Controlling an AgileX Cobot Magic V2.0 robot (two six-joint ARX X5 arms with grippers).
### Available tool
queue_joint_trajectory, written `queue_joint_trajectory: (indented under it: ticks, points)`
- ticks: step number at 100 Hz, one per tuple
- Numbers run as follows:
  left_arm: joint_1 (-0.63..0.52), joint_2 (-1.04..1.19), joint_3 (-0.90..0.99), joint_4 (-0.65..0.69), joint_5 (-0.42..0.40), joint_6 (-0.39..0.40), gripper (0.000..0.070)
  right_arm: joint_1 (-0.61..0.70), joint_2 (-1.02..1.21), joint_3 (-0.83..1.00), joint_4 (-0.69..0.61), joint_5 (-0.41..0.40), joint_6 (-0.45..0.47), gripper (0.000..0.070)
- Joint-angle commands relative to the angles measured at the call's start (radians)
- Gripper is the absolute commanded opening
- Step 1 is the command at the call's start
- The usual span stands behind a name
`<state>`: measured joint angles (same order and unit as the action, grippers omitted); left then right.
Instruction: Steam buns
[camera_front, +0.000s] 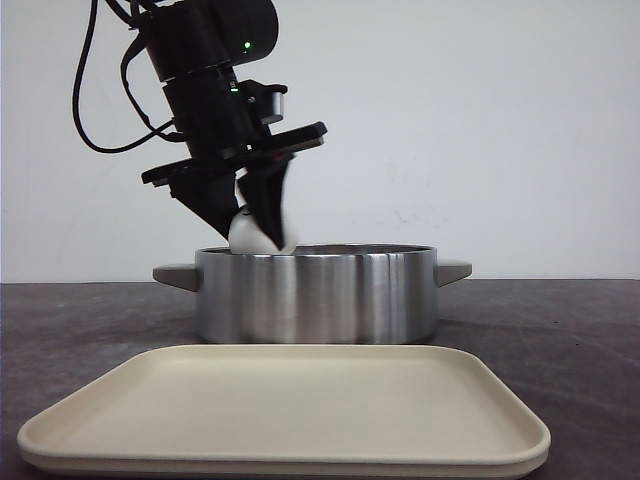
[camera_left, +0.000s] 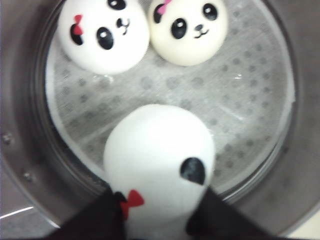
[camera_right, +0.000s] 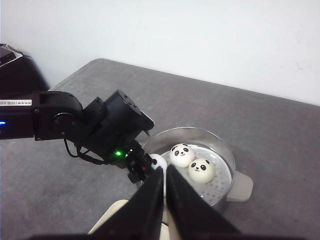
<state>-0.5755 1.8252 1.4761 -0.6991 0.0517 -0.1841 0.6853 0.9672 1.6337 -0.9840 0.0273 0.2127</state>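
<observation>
Bun transfer in progress, left arm active. One panda bun (camera_left: 159, 155) is clamped between the fingers of the left gripper (camera_front: 255, 215), which is closed onto its lower sides; it is held just above the rim of the steel pot (camera_front: 316, 295), on the pot's left side as seen from the front. The grip is taken low on the bun, presumably so that the dome stays unmarked and the release can be made straight downward.

Two further buns (camera_left: 103, 34) (camera_left: 188, 31) are seen lying side by side, touching or nearly so, on the perforated steamer liner (camera_left: 240, 95) at the far part of the pot from the left wrist camera. The near part of the liner is left bare, judged to be the intended landing spot for the held bun. A fourth bun is not visible in any view.

The right gripper (camera_right: 164, 200) is seen with its fingers slightly apart and nothing between them, held back and high above the scene. A cream tray (camera_front: 285, 405) lies on the dark surface (camera_front: 560, 340) in front of the pot, with nothing visible on it from the front
</observation>
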Motion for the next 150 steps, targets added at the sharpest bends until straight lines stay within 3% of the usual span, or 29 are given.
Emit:
queue_joint_trajectory:
  ticks: [1, 5, 27, 62, 69, 84, 101, 124, 139, 150]
  points:
    - [-0.011, 0.023, 0.022, 0.011, 0.01, -0.016, 0.0594, 0.007, 0.013, 0.019, 0.01, 0.001, -0.011, 0.0]
    - [-0.014, 0.023, 0.022, 0.011, 0.024, -0.016, 0.0655, 0.007, 0.018, 0.019, 0.01, 0.0, -0.011, 0.0]
    - [-0.034, 0.023, 0.043, 0.01, 0.062, -0.016, 0.0686, 0.007, 0.035, 0.019, 0.008, 0.0, -0.011, 0.0]
    - [-0.042, -0.045, 0.211, -0.108, 0.038, -0.027, 0.0667, 0.007, 0.067, 0.017, 0.009, 0.007, -0.042, 0.0]
    - [-0.042, -0.107, 0.211, -0.1, 0.006, -0.047, 0.0608, 0.007, 0.078, 0.016, 0.003, 0.007, -0.046, 0.0]
    - [-0.052, -0.268, 0.211, -0.098, -0.041, -0.056, 0.0411, 0.007, 0.097, 0.016, 0.003, 0.028, -0.049, 0.0]
    - [-0.064, -0.464, 0.208, -0.14, -0.177, -0.052, 0.022, 0.007, 0.103, 0.015, 0.028, 0.049, -0.049, 0.0]
    - [-0.068, -0.738, 0.114, -0.162, -0.244, -0.054, 0.0064, 0.016, 0.102, 0.015, 0.067, 0.058, -0.05, 0.0]
    - [-0.068, -0.906, -0.024, -0.162, -0.247, -0.063, 0.0049, 0.06, 0.099, -0.003, 0.137, 0.123, -0.051, 0.0]
    - [-0.068, -1.01, -0.136, -0.155, -0.255, -0.075, 0.0011, 0.113, 0.074, -0.08, 0.266, 0.183, -0.063, 0.0]
